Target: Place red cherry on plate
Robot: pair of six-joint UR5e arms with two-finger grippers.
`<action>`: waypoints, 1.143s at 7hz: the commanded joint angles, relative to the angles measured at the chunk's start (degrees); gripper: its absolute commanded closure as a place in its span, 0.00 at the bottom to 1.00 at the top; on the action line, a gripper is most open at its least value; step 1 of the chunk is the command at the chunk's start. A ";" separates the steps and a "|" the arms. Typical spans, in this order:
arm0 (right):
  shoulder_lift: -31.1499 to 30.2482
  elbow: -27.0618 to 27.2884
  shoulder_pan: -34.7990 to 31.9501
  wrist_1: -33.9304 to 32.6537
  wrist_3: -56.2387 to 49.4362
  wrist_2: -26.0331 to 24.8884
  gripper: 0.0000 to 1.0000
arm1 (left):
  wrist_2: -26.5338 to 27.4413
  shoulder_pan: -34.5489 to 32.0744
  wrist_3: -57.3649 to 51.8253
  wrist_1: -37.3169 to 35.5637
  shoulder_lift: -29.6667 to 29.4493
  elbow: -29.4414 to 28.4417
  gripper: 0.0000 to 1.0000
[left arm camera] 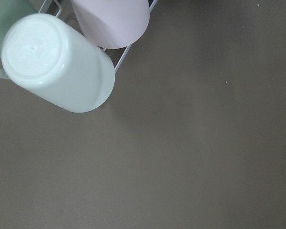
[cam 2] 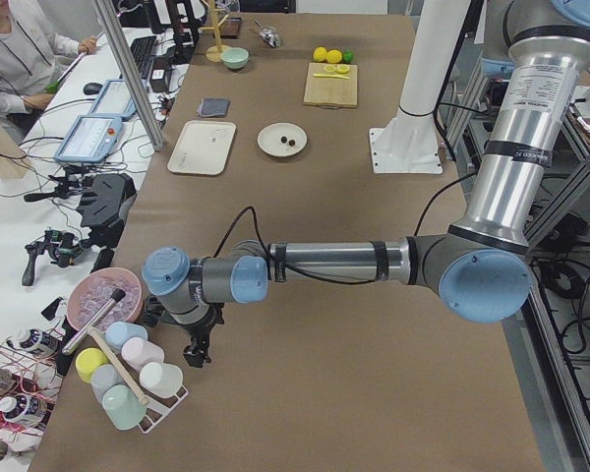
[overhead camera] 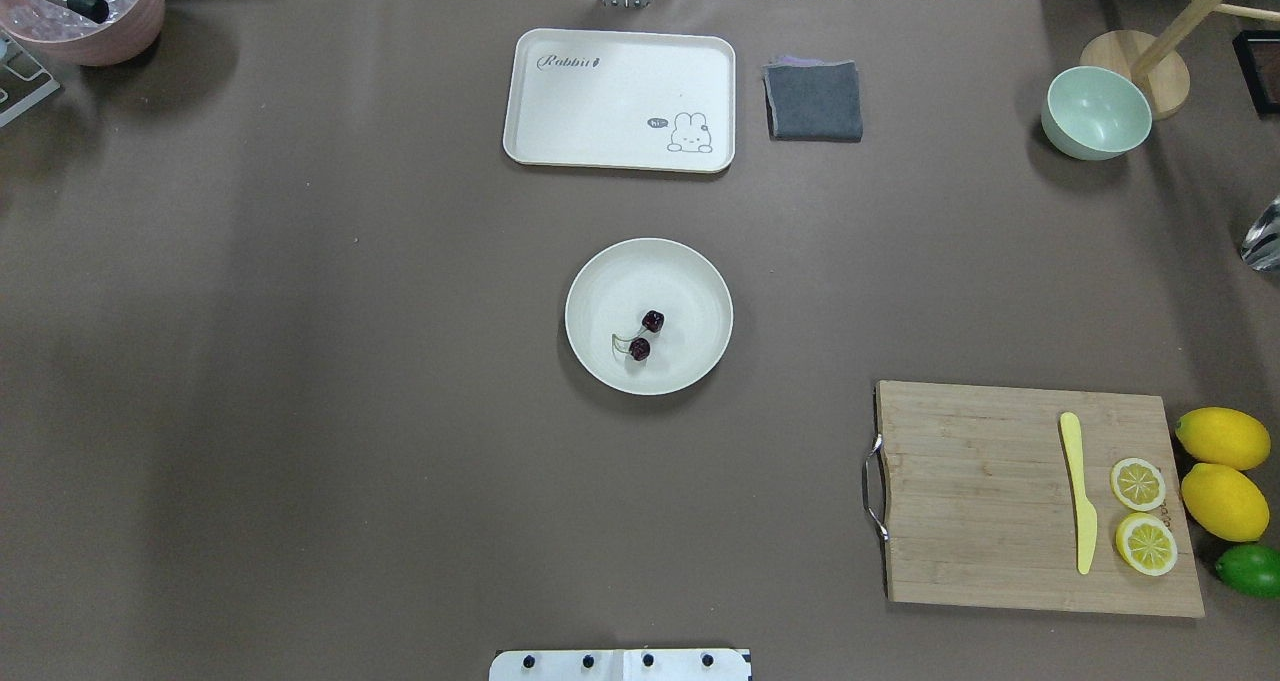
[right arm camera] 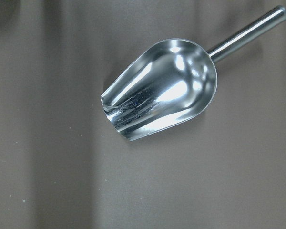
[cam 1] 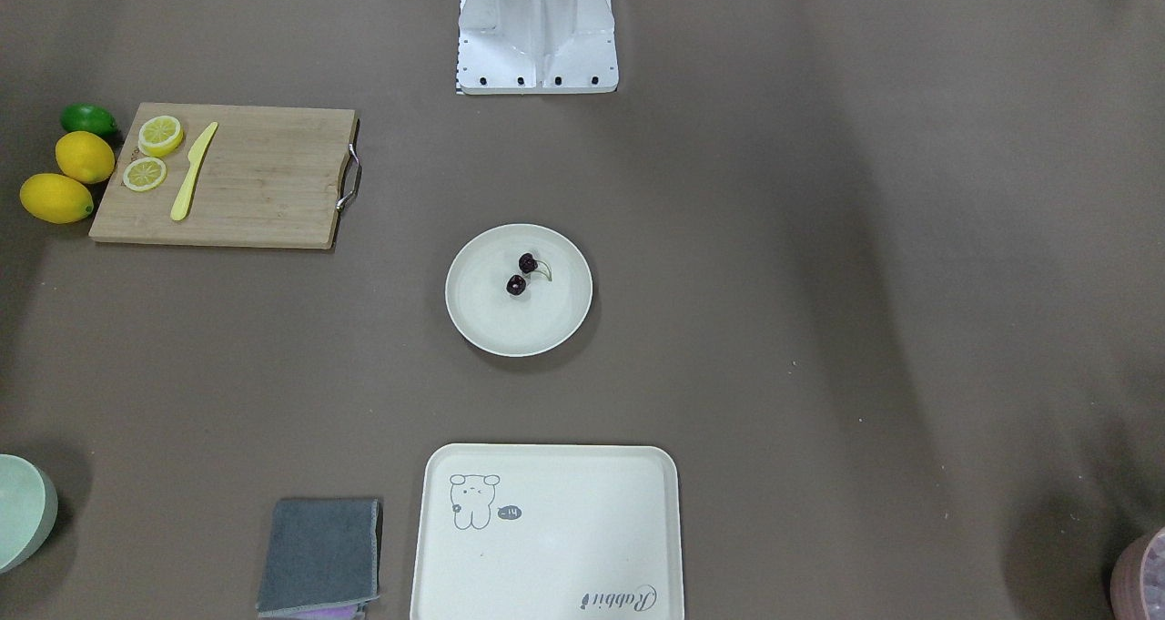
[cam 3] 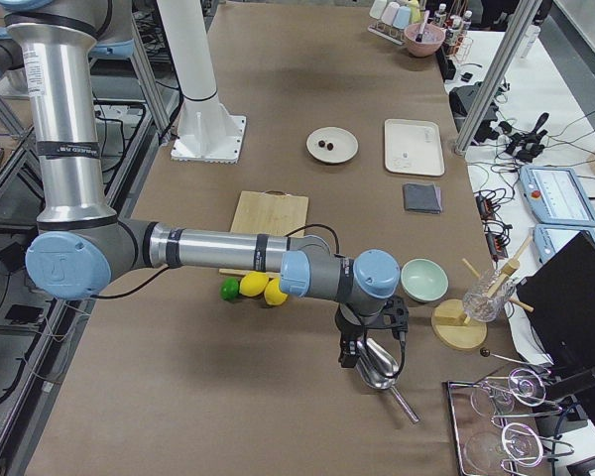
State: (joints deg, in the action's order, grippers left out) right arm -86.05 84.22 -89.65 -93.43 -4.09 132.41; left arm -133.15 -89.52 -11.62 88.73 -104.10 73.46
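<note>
Honestly looks done: cherry sits on the plate mid-counter, stems toward the robot's left. Meanwhile the left hand and right hand hang at opposite ends, neither nearer; can't tell if they're clenched.

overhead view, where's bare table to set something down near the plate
Widest bare stretch: everything on the robot's left of the plate, up to the pink bowl. Also free: the strip between plate and tray, and between plate and cutting board. Crowded: the board's end with lemons and lime.
</note>
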 commanded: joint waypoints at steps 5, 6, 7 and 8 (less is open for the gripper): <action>0.54 0.50 -0.43 0.18 -2.07 -0.12 0.00 | -0.18 -0.04 -0.16 0.04 0.21 0.19 0.02; 0.54 -0.02 -0.43 0.09 -2.15 -0.48 0.00 | -0.18 -0.04 -0.16 0.04 0.22 0.28 0.02; 0.36 -0.02 -0.43 0.09 -1.89 -0.39 0.00 | -0.18 -0.04 -0.16 0.04 0.22 0.19 0.02; 0.45 0.15 -0.43 0.09 -1.80 -0.48 0.00 | -0.18 0.04 -0.16 0.04 0.22 0.28 0.02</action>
State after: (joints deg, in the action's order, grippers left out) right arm -85.62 84.29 -90.09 -93.33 -6.04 132.03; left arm -133.33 -89.55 -11.78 88.77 -103.89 73.69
